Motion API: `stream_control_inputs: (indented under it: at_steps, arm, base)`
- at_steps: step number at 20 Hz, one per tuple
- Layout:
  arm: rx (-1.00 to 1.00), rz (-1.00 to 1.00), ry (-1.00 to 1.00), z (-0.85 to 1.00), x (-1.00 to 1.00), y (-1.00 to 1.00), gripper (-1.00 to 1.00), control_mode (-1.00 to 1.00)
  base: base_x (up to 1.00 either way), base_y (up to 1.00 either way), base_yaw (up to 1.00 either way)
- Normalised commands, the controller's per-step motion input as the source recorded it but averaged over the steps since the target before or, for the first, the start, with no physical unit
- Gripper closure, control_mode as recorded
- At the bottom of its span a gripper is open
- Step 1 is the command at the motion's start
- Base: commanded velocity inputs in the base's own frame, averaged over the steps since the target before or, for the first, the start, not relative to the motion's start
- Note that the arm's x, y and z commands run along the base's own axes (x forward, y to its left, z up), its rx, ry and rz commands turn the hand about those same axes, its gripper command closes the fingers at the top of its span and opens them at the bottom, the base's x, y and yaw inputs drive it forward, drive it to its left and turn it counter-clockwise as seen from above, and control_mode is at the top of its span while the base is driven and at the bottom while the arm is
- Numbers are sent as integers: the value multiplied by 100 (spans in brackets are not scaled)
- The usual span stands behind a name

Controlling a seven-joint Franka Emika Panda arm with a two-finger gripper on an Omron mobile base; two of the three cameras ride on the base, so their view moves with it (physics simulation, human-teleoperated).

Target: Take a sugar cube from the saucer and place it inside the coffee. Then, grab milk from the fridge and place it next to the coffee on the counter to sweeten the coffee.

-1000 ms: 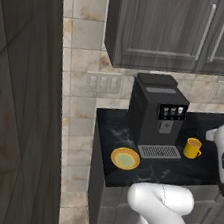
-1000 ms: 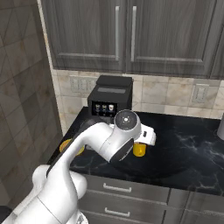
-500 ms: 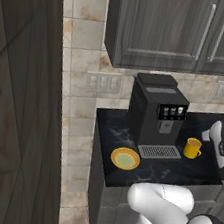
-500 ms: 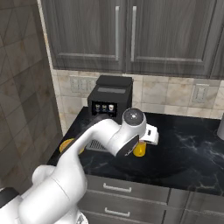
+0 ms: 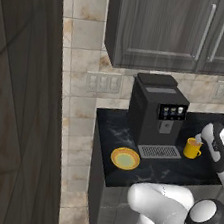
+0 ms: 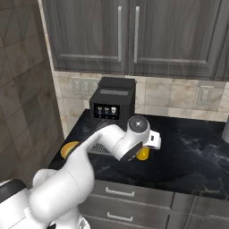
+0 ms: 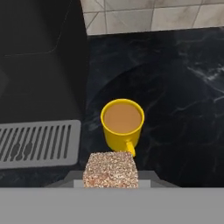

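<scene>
Sugar cube (image 7: 110, 169), speckled and pale, sits pinched between the tips of my gripper (image 7: 110, 175), which is clenched on it just short of the coffee (image 7: 122, 123), a yellow mug standing upright on the black counter (image 7: 175, 87) with its handle turned toward my hand. From the hand view the cube hangs near the mug's rim on the handle side, not over the brown liquid, so I judge that letting go now would drop it onto the rim or the handle and send it bouncing across the marble. Pushing forward too low could also knock the mug and spill it. The coffee machine (image 5: 154, 110) and its grey drip tray (image 7: 39, 142) crowd one side of the mug, leaving little slack there, while the counter on the other side and beyond lies open up to the tiled wall. In the left base view the saucer (image 5: 125, 159) rests well apart, near the counter's front edge beside the drip tray. From the right base view my arm's bulk hides most of the mug, so I steer by the hand camera.
</scene>
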Motion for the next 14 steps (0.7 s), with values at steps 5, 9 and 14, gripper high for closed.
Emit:
stream_control_inputs:
  at_steps: [5, 9, 14]
  arm:
    - [1, 17, 0, -6, 15, -15, 100, -100]
    - [3, 19, 0, -1, 15, -27, 100, -100]
    - [1, 12, 1, -5, 25, -4, 100, -100]
  base:
    - [0, 0, 0]
    - [0, 0, 0]
    - [0, 0, 0]
